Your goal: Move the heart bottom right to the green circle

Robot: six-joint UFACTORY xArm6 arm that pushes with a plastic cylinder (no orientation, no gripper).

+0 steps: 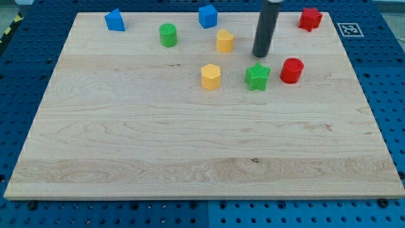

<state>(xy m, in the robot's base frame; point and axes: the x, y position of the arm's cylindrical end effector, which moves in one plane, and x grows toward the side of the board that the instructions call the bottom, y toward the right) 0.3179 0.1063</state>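
Right of the yellow heart block (224,40), my tip (261,56), touching nothing, looks set to shove it toward the green cylinder (168,34)

My tip (261,56) stands at 12 o'clock of the green star (257,76), hemmed by the yellow heart (224,40) at 9 and the red cylinder (292,70) at 4.
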